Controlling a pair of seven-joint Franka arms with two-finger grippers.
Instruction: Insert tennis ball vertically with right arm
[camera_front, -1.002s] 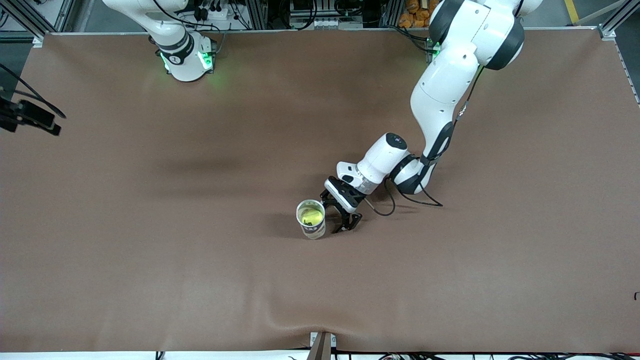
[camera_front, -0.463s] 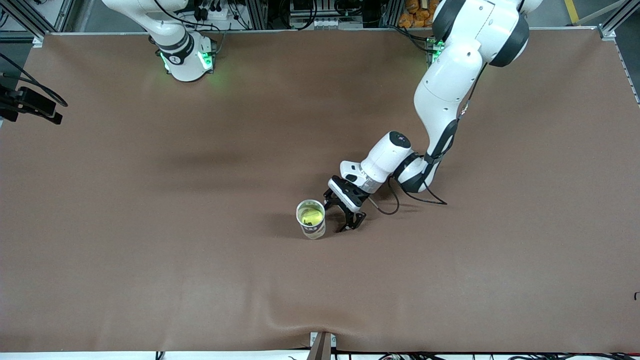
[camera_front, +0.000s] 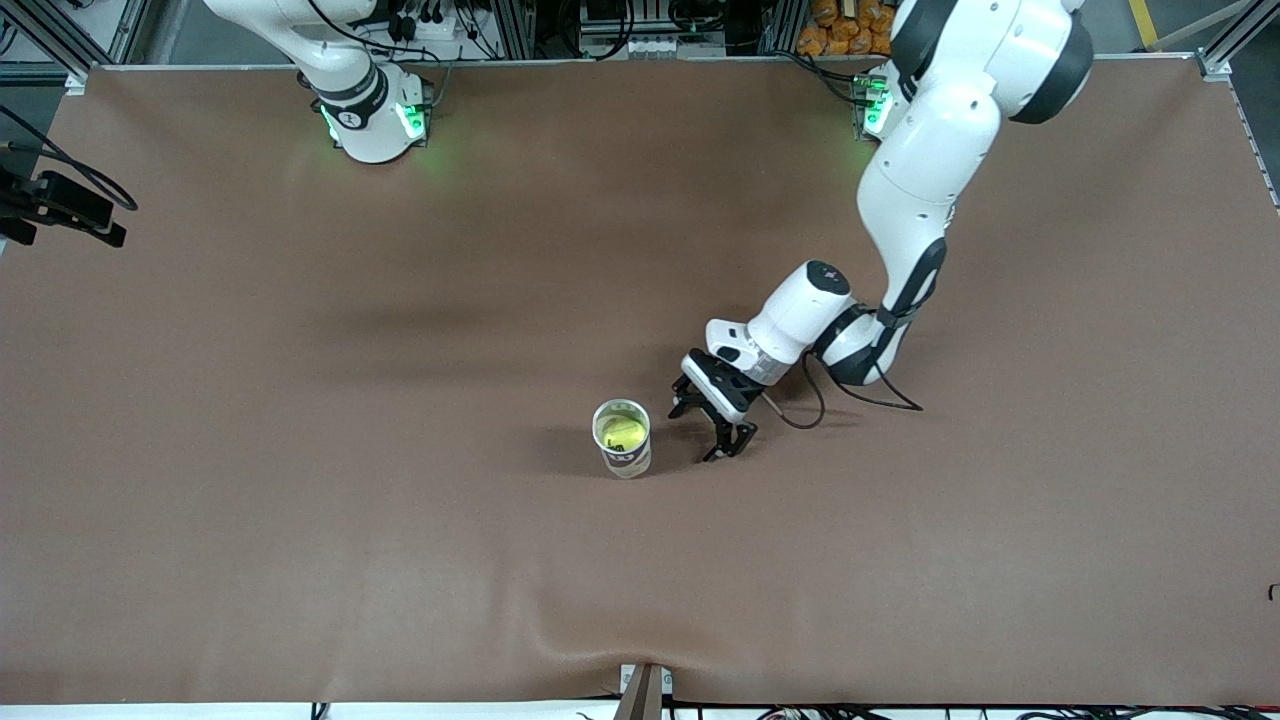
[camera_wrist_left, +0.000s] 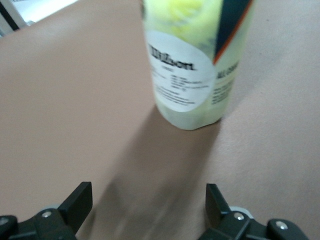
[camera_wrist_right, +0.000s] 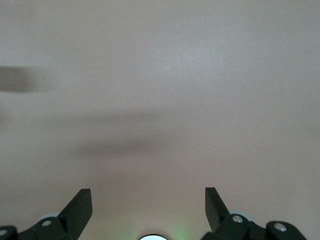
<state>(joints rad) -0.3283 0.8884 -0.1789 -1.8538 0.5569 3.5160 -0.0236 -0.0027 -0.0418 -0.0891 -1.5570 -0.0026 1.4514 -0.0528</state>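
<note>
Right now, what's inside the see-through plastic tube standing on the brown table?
A yellow-green tennis ball sits inside the clear plastic tube, seen through its open top. The label covers part of the wall, so anything underneath the ball stays hidden.

Brown covered table (camera_front: 300, 480), clear ball canister (camera_front: 622, 438) standing upright on it near mid-table, tennis ball (camera_front: 621, 432) sitting inside

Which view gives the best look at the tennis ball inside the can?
The front view: it looks down the open top of the upright tennis ball can at the yellow tennis ball inside. The left wrist view shows only a yellow blur through the can's wall, past the open left gripper. The right wrist view shows only bare table.
</note>
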